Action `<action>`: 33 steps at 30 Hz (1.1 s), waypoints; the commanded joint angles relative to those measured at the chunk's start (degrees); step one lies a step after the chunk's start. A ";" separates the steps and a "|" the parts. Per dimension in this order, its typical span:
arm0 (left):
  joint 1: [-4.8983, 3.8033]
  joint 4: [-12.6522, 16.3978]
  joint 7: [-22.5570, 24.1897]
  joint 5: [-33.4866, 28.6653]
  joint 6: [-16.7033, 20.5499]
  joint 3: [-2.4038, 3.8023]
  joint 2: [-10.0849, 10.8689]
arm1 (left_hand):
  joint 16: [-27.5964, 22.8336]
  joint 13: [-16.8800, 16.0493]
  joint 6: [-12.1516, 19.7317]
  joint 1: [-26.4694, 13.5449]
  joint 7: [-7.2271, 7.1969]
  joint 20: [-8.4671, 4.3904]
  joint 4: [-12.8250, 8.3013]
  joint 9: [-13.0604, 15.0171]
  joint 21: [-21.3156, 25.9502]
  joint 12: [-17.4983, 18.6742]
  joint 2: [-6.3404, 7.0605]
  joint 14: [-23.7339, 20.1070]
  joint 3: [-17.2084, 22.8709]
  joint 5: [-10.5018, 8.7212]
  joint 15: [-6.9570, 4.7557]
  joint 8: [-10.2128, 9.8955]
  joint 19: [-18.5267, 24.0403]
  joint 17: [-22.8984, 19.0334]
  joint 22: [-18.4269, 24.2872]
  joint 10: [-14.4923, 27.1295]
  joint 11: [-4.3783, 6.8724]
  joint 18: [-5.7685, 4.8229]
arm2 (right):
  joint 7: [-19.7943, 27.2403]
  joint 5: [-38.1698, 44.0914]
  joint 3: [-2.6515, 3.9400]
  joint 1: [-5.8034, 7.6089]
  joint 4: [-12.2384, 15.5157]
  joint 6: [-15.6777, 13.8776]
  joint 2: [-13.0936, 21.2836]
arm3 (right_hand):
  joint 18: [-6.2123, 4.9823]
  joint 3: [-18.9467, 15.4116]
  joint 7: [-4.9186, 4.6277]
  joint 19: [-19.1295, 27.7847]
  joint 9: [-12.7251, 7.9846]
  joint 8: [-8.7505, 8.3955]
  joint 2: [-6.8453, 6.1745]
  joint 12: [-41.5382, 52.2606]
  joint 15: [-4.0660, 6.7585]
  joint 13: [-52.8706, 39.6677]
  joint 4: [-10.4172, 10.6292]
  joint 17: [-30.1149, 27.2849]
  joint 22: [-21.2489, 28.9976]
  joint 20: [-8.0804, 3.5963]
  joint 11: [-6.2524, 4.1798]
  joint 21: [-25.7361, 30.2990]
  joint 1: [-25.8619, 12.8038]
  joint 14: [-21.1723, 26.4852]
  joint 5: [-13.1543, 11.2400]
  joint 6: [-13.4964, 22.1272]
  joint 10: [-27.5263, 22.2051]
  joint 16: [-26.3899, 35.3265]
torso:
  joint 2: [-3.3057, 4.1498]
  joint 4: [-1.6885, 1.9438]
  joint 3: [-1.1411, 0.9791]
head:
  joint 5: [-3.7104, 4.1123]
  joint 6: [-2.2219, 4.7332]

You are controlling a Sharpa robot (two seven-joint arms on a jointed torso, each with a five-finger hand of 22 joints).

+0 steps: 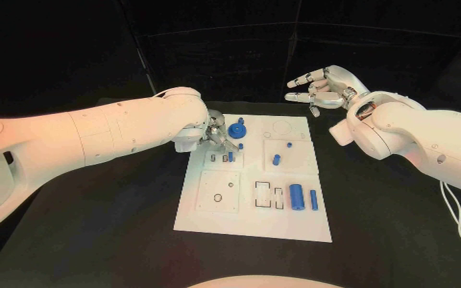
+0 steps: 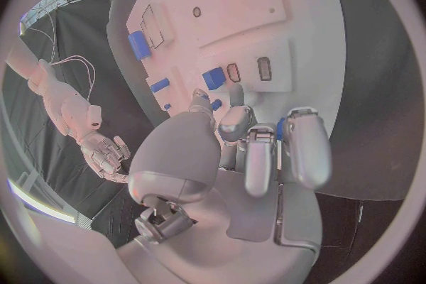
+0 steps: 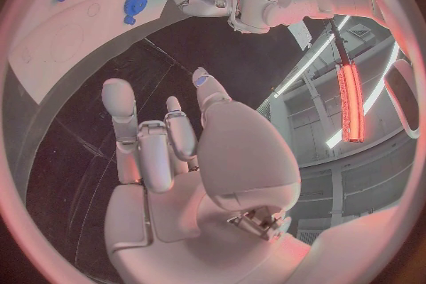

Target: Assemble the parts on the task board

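Left hand (image 1: 213, 135) hovers low over the white board's (image 1: 252, 225) far-left corner, fingers close by what looks like a small blue peg (image 1: 230, 156); the slots lie directly beneath. Right hand (image 1: 322, 88) hangs spread and empty, well beyond the board.

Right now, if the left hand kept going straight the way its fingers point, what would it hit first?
Probably the task board itself. The left hand points down over the board's far left part, fingertips close by a small blue part beside the small slots. Whether they already touch is unclear.
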State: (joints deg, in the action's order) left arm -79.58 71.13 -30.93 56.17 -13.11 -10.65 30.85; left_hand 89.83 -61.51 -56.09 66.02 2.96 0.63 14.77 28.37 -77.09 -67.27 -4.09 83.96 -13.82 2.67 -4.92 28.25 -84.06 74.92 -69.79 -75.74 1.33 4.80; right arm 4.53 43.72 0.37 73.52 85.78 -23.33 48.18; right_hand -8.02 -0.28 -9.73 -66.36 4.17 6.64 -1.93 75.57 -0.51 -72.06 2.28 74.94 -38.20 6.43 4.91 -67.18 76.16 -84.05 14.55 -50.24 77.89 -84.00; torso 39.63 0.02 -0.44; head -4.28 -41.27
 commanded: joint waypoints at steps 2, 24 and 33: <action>-0.01 -0.03 -0.58 0.40 -1.96 0.00 -0.25 | 0.17 -0.06 0.34 0.14 -0.07 0.25 -0.11 0.17 -0.28 -0.01 -0.45 6.04 -0.28 0.01 -0.12 0.45 -0.63 15.08 0.05 0.25 -0.02 -0.93 | 0.05 0.18 0.05 0.12 -0.15 0.37 -0.19 | -0.88 -0.49 0.14 0.06 0.03 0.40 0.36 0.20 0.51 -0.05 0.00 0.22 0.08 -0.33 -0.43 0.40 -0.07 -2.85 0.45 -0.22 0.09 0.19 | -0.03 0.04 -0.03 | -0.08 -0.22; 0.04 0.52 -0.29 -0.44 -3.51 -0.03 -0.87 | 0.17 0.05 0.94 1.95 -0.06 0.32 -1.05 1.29 -0.33 0.09 -1.19 6.04 -0.29 0.02 -0.10 1.25 -0.44 15.08 -0.03 0.43 -0.03 -0.90 | -0.46 0.30 0.05 0.12 -1.12 0.85 -1.04 | -0.85 -0.66 0.15 -0.06 0.01 0.48 0.48 0.36 0.52 -0.20 0.13 0.48 -0.08 -0.35 -0.44 0.34 -0.21 -2.92 0.76 -0.20 0.24 0.09 | -0.01 0.01 -0.03 | -0.09 -0.69; 0.04 0.36 -0.24 -0.58 -3.59 -0.03 -1.17 | 0.17 0.09 1.28 3.27 -0.03 0.35 -1.90 1.90 -0.33 0.14 -1.99 6.04 0.18 0.03 -0.08 1.66 -0.35 15.08 -0.05 0.50 -0.05 -0.88 | -0.54 0.35 0.04 0.12 -1.35 0.93 -1.25 | -0.83 -0.70 0.16 -0.12 0.01 0.50 0.54 0.44 0.53 -0.29 0.17 0.58 -0.16 -0.36 -0.44 0.30 -0.24 -2.95 0.83 -0.19 0.31 0.05 | 0.03 0.00 -0.02 | -0.11 -0.74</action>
State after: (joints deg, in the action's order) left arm -79.48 71.50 -31.07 55.93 -15.83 -10.69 29.77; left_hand 89.82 -61.46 -55.26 68.73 2.95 0.64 13.16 30.21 -77.05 -67.26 -6.28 83.96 -13.64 2.67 -4.91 29.58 -84.06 74.91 -69.78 -75.74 1.33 4.81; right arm 3.90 43.84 0.36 73.52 84.43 -22.83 47.01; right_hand -8.02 -0.66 -9.73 -66.36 4.16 6.88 -1.93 75.82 -0.51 -72.30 2.35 74.92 -38.29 6.44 4.70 -67.18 76.16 -84.05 15.07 -50.24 78.10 -84.00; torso 39.61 0.04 -0.47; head -4.39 -41.98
